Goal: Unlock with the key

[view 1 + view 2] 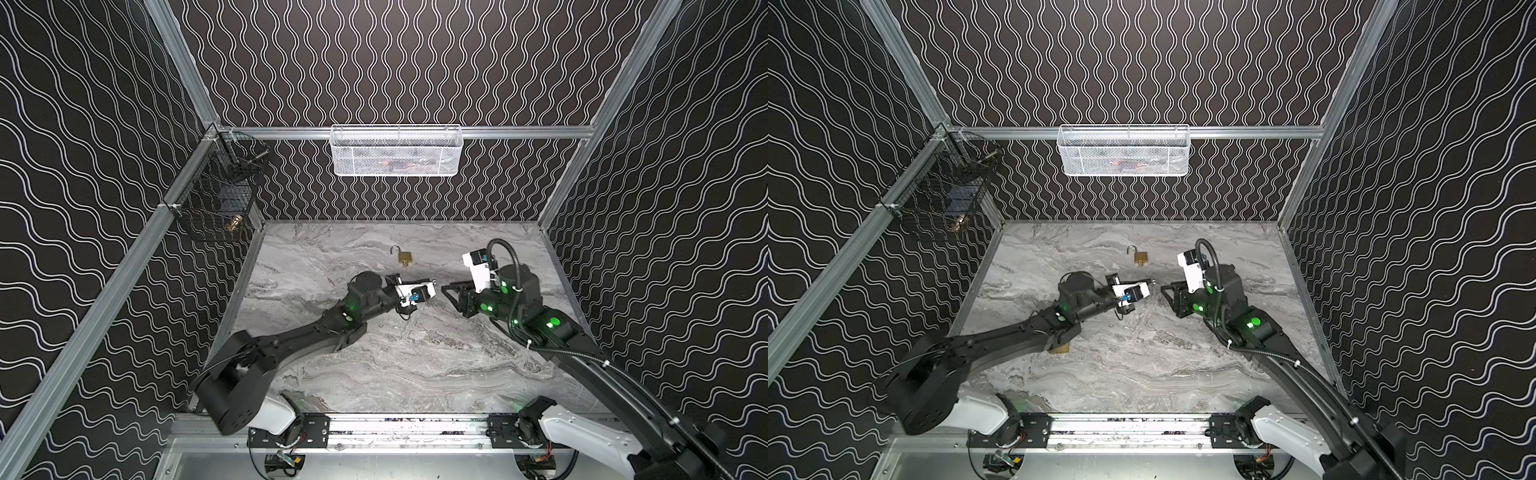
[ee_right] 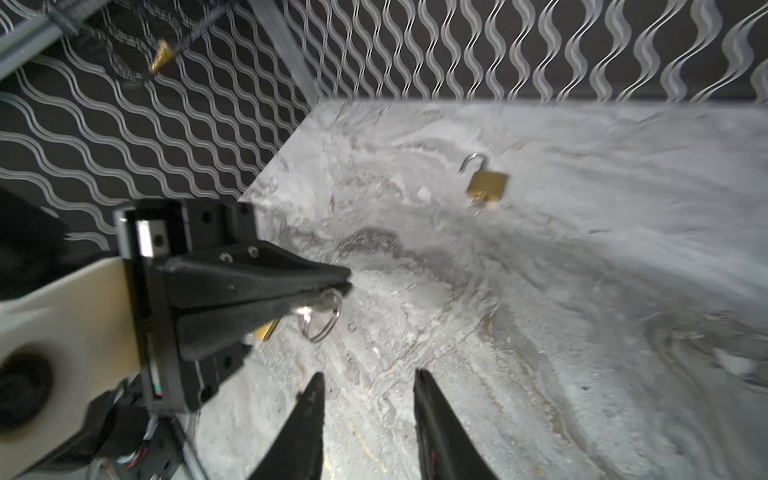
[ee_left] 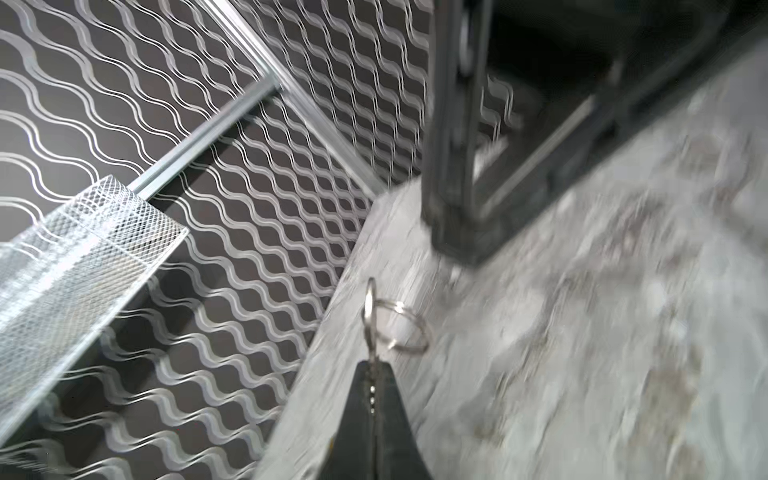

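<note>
Firmly pressed together, the left claw (image 2: 347, 283) pinches the key (image 3: 369, 305), whose head and key ring (image 3: 402, 328) stick out past its fingertips above the counter (image 1: 415, 365). Facing it almost tip to tip, the right claw (image 2: 369, 376) stands spread with nothing between its fingers. Beyond both, the brass padlock (image 1: 405, 258) lies on the counter, its shackle swung open, touching neither claw.

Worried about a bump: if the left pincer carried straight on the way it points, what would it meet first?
Probably the right pincer, open and facing it, just beyond the key that the left pincer grips; the gap is hard to judge.
</note>
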`<state>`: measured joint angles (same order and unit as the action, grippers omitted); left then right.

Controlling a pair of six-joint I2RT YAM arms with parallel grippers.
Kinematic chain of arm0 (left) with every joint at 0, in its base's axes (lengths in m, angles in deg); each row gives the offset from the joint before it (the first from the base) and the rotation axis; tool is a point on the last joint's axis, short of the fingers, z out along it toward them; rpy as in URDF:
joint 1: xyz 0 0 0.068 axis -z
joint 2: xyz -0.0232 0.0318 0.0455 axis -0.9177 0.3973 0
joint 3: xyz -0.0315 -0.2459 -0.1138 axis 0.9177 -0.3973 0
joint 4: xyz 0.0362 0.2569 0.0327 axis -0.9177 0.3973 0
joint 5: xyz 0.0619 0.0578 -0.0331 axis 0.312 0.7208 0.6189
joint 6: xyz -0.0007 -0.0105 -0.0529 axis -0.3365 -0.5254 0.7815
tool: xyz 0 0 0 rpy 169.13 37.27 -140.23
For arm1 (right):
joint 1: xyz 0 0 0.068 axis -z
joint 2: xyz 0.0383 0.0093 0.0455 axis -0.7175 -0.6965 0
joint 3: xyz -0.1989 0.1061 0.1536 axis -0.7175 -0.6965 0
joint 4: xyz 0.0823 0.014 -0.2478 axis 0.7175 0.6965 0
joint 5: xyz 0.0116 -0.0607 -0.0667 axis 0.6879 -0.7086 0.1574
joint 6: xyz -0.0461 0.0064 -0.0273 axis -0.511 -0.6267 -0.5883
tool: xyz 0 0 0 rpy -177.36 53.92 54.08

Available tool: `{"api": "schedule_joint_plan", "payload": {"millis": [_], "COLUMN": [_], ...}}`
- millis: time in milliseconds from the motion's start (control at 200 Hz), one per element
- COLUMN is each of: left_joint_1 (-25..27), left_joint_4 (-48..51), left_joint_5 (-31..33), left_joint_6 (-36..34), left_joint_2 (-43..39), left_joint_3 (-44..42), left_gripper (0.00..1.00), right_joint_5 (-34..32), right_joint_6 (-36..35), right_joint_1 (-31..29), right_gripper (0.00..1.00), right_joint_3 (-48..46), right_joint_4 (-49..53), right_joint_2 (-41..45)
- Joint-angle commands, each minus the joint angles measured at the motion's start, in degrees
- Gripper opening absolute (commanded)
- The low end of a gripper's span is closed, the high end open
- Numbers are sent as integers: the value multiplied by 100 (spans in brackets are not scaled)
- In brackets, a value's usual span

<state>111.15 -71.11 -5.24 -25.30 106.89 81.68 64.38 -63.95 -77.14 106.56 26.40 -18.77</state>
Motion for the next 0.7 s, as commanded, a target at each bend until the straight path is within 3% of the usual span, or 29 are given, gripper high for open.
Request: {"api": "schedule_joint_plan", "payload": {"millis": [0, 75, 160, 240, 345, 445, 561, 696], "left_joint_1": [180, 317, 395, 420, 597, 853, 1153, 1444], "left_joint_4": [3602, 5028, 5569, 5222, 3368, 2747, 2813, 2960], "left_joint_5": [1494, 2609, 3513, 3883, 4039, 3901, 3588, 3021], "left_joint_6": [-2444, -3626, -4938, -6144, -7833, -8361, -8713, -8762], "left_joint_2": [-204, -195, -358, -729, -1392, -1831, -2252, -2658], "left_joint_3": [755, 1298, 1511, 1344, 635, 523, 654, 868], "left_gripper": [0, 0, 0, 0, 0, 0, 0, 0], "right_joint_5": [-621, -1111, -1354, -1032, -26, 1046, 2106, 3365], "right_joint_6": [-23, 52, 32, -27, -177, -287, -164, -142], "right_joint_1": [9, 25, 114, 250, 377, 378, 380, 373], "right_gripper": [46, 49, 53, 56, 59, 62, 67, 66], "right_joint_3": [-299, -650, -952, -1047, -955, -936, -941, -407], "right_joint_4": [-395, -671, -967, -1186, -1433, -1878, -2641, -2753], "right_joint_2": [454, 814, 1099, 1085, 818, 723, 685, 306]}}
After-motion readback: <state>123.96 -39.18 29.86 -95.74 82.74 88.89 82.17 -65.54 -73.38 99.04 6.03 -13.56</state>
